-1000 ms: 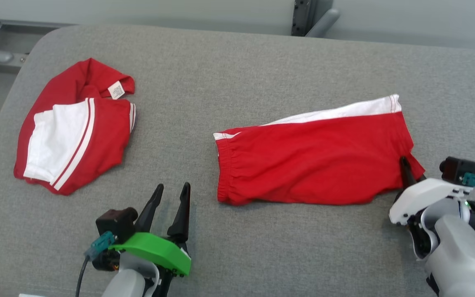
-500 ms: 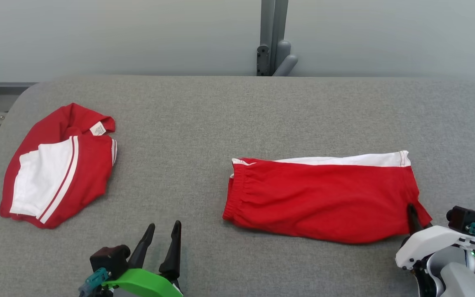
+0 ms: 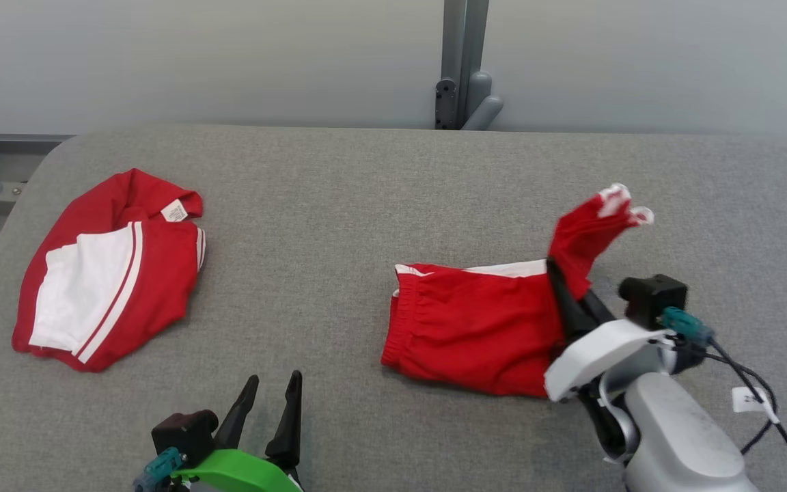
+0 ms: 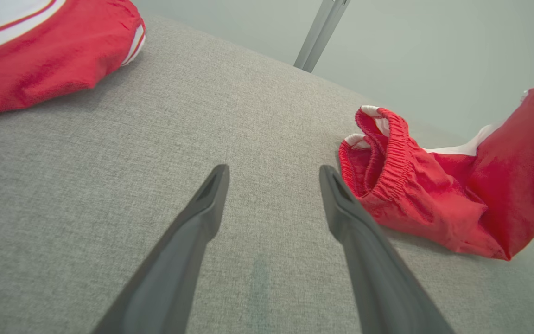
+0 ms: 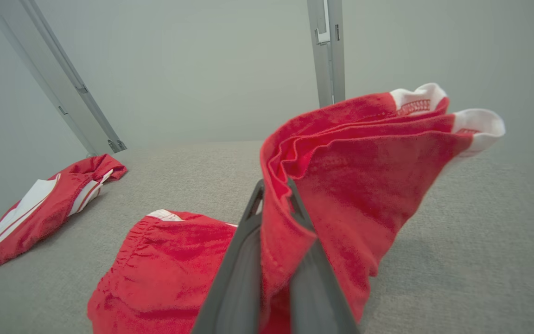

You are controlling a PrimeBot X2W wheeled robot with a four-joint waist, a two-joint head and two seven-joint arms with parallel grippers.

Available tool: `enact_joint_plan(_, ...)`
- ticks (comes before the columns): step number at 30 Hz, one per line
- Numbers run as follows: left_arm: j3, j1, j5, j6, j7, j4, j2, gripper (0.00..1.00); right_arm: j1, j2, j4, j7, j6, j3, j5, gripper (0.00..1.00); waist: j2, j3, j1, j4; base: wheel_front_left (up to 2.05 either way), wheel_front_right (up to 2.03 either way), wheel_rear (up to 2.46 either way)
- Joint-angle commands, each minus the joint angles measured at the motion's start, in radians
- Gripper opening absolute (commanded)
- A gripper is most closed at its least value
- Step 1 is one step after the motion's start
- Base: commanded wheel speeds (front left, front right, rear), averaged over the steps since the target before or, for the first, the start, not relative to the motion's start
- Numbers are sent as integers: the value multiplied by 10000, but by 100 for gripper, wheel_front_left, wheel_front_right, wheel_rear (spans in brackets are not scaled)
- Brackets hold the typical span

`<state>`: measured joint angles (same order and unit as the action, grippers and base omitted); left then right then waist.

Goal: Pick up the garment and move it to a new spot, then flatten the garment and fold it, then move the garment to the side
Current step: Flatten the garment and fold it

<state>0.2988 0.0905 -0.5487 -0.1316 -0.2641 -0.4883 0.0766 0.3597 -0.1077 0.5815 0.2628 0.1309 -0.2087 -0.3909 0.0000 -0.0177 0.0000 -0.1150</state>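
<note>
The garment [image 3: 475,321] is a pair of red shorts with white trim, lying right of centre on the grey table [image 3: 339,205]. My right gripper [image 3: 559,275] is shut on its leg end and holds that end lifted above the table, folded back toward the waistband; the cloth [image 5: 369,176] hangs pinched between the two fingers. The elastic waistband [image 4: 390,153] rests on the table. My left gripper [image 3: 272,388] stands open near the front edge, left of the garment, with nothing between its fingers [image 4: 271,185].
A second red and white garment [image 3: 110,270] lies crumpled at the table's left end; it also shows as a heap [image 5: 44,208] in the right wrist view. A grey metal post [image 3: 462,61] stands behind the table's far edge. A cable [image 3: 755,403] trails from the right wrist.
The head camera tilted up early on. My right gripper has since lifted the leg end off the table and carried it left toward the waistband. The left gripper has stayed put.
</note>
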Motion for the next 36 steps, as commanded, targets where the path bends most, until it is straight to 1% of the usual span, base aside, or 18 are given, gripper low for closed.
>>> enact_joint_plan(1,38,-92,42,18,-3,-7,-29,100,181,108,-237,26,-3,-733,-75,0,0,26,0,-144,0,0,0)
enact_joint_plan(5,92,-57,6,18,-3,-13,-71,100,331,313,-357,26,-3,-2347,-383,0,0,92,0,-412,0,0,0)
enact_joint_plan(10,108,-23,-115,18,-3,-80,-67,100,386,494,197,26,-3,-3900,-746,0,0,125,0,-652,0,0,0)
enact_joint_plan(11,112,5,-96,18,-3,-99,-38,100,416,508,369,26,-3,-4134,-797,43,0,128,0,-678,0,0,0)
enact_joint_plan(12,102,37,-54,18,-3,-107,-16,100,449,525,426,26,-3,-4284,-919,100,0,130,0,-694,0,0,0)
enact_joint_plan(17,-167,106,120,18,-3,-129,51,100,319,535,217,26,-3,-4747,-1362,100,0,127,0,-525,0,0,0)
enact_joint_plan(19,-355,87,220,18,-3,-132,73,100,210,530,149,26,-3,-4575,-1414,100,0,155,0,-358,0,0,0)
enact_joint_plan(21,-616,22,362,18,-3,-77,80,100,46,524,136,27,-3,-4225,-1214,100,0,182,0,-150,0,0,0)
enact_joint_plan(24,-1033,-110,668,18,-1,31,35,100,-214,315,88,27,-3,-3339,-782,100,0,194,0,165,0,0,0)
enact_joint_plan(26,-1219,-192,1067,18,-3,148,-4,100,-492,216,-1,27,-3,-2633,-397,100,0,185,0,369,0,0,0)
enact_joint_plan(29,-1543,-303,1378,18,-3,235,-48,100,-957,126,-173,27,-2,-1538,237,100,0,165,0,608,0,0,0)
enact_joint_plan(32,-1690,-360,1742,18,-3,418,-123,100,-1427,153,-315,27,-3,-437,759,100,0,146,0,769,0,0,0)
enact_joint_plan(34,-1803,-454,2031,18,-3,537,-125,100,-1684,219,-372,27,-3,365,902,100,0,120,0,856,0,0,0)
enact_joint_plan(36,-1924,-511,2192,18,-3,628,-127,100,-1843,307,-483,27,-2,907,1194,100,0,99,0,918,0,0,0)
